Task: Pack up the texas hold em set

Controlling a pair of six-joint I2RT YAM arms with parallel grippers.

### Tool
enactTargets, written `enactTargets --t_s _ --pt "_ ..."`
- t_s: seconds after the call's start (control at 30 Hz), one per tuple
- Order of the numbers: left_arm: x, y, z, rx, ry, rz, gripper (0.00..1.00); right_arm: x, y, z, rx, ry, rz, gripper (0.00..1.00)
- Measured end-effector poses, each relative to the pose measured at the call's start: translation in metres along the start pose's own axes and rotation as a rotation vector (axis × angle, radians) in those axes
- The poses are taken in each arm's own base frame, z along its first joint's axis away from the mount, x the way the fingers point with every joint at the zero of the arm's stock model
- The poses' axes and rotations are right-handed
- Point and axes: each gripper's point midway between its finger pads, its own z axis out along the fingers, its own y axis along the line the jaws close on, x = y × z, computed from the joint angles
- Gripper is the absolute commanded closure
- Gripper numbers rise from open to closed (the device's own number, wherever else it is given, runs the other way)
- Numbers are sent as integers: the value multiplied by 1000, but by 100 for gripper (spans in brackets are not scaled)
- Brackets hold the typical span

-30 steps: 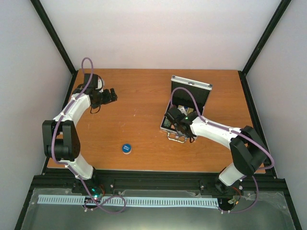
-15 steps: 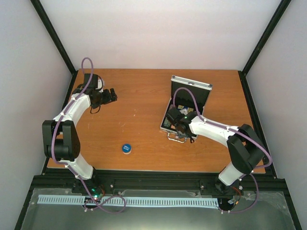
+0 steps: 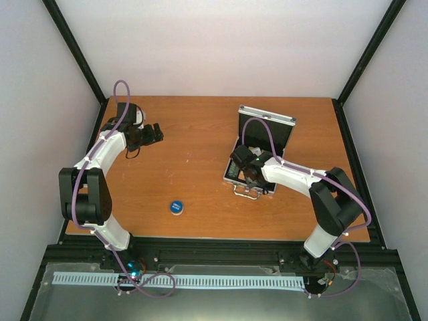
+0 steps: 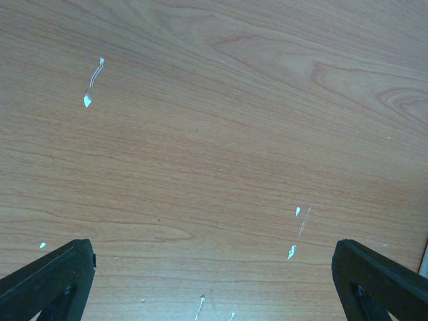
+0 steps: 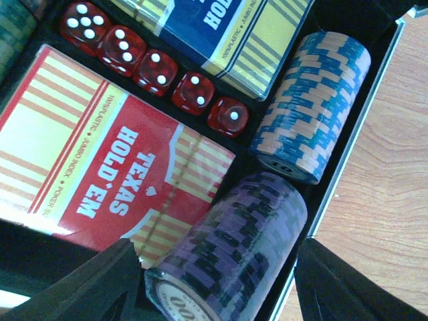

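The silver case (image 3: 281,120) stands open at the table's right, lid up. My right gripper (image 3: 242,162) is inside it, open. In the right wrist view its fingers (image 5: 100,284) straddle a purple chip stack (image 5: 231,247) lying in the case's edge slot, right gripper (image 5: 217,291) close on both sides. A blue-orange chip stack (image 5: 314,107) lies beyond it. A red card box (image 5: 100,167), a blue-yellow card box (image 5: 221,33) and a row of red dice (image 5: 154,70) sit in the lining. The blue disc (image 3: 176,207) lies on the table. My left gripper (image 3: 155,132) is open and empty.
The left wrist view shows only bare wood with small white flecks under the left gripper (image 4: 214,284). The case's silver rim (image 5: 348,167) runs beside the chip slots, with table wood beyond it. Black frame posts stand at the table's back corners.
My right gripper has shifted slightly left and farther into the case, and its forearm has swung with it. The left arm and the blue disc have not moved.
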Motion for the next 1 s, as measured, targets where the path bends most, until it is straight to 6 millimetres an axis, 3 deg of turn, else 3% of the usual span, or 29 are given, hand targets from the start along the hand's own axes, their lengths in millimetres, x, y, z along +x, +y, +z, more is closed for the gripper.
enactTargets --t_s 0.17,0.47,0.6,0.8,1.0 --pt "0 0 0 0 0 1 0 2 -4 2 22 11 20 40" --pt "0 0 0 -1 1 10 0 14 -31 -3 96 41 96 40" --pt "1 0 1 -1 3 13 0 19 -33 -2 100 50 105 39" --pt "-1 0 -1 -2 4 19 0 13 -19 -5 16 40 83 31" --pt "-6 -2 -5 -8 -5 20 0 -6 9 -28 -128 -22 24 22"
